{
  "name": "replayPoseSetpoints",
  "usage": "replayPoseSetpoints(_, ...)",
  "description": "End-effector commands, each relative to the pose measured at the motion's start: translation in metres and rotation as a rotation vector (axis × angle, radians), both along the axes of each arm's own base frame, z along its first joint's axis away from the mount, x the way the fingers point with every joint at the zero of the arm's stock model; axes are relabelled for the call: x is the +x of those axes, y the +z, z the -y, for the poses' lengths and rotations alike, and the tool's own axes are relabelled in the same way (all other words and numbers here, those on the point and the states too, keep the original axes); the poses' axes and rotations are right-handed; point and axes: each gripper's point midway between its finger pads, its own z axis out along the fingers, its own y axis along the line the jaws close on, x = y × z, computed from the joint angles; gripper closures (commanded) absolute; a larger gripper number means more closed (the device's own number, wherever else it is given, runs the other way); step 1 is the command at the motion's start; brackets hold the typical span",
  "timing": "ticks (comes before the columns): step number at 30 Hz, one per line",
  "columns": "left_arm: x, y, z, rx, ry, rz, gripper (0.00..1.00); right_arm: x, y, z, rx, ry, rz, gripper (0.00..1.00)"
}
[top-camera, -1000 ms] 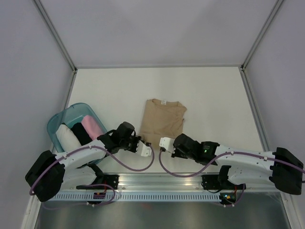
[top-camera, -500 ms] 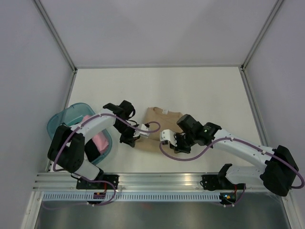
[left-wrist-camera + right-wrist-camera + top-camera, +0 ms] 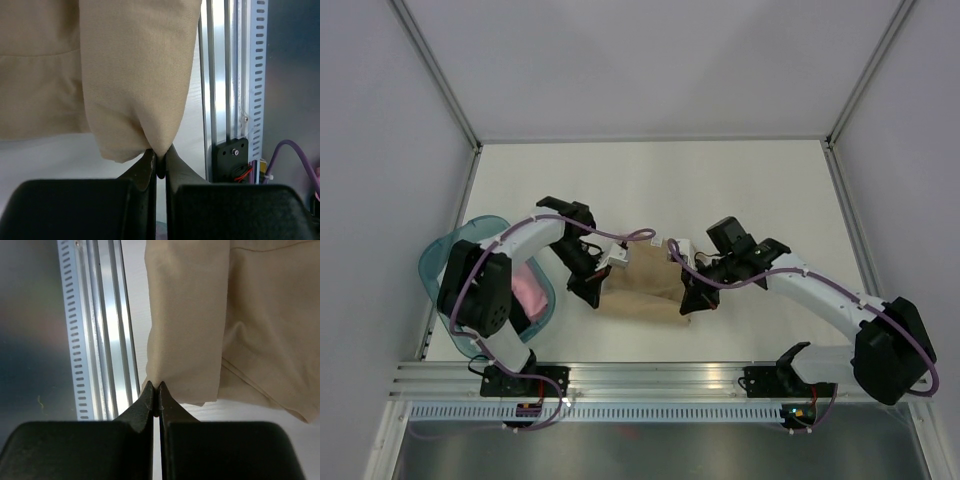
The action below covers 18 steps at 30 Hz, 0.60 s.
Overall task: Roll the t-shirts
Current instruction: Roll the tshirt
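The tan t-shirt (image 3: 642, 285) lies doubled over in the middle of the table, held between both grippers. My left gripper (image 3: 601, 289) is shut on its left edge; in the left wrist view the fingertips (image 3: 150, 161) pinch a fold of the tan cloth (image 3: 135, 75) that bulges beyond them. At the shirt's right edge my right gripper (image 3: 688, 299) is shut too, and its fingertips (image 3: 149, 394) nip a corner of the cloth (image 3: 200, 320). A pink t-shirt (image 3: 526, 291) shows in the teal basket (image 3: 460, 247) on the left.
The left arm's links cover much of the basket. The aluminium rail (image 3: 650, 380) runs along the near table edge and shows in both wrist views (image 3: 225, 75) (image 3: 110, 315). White walls close the table at the back and sides.
Both arms have risen a little over the table, lifting the cloth they hold. The shirt now looks shorter and doubled over.
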Motion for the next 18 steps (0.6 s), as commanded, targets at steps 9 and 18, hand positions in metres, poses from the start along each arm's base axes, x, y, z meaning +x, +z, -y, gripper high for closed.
replayPoseSetpoints(9,0.024,0.002,0.019,-0.068,0.106,-0.037,0.98,0.011,-0.011,-0.005,0.034,-0.290,-0.312,1.00)
replayPoseSetpoints(18,0.059,-0.027,0.024,0.017,0.262,-0.001,0.98,0.050,-0.049,0.020,-0.006,-0.577,-0.309,1.00)
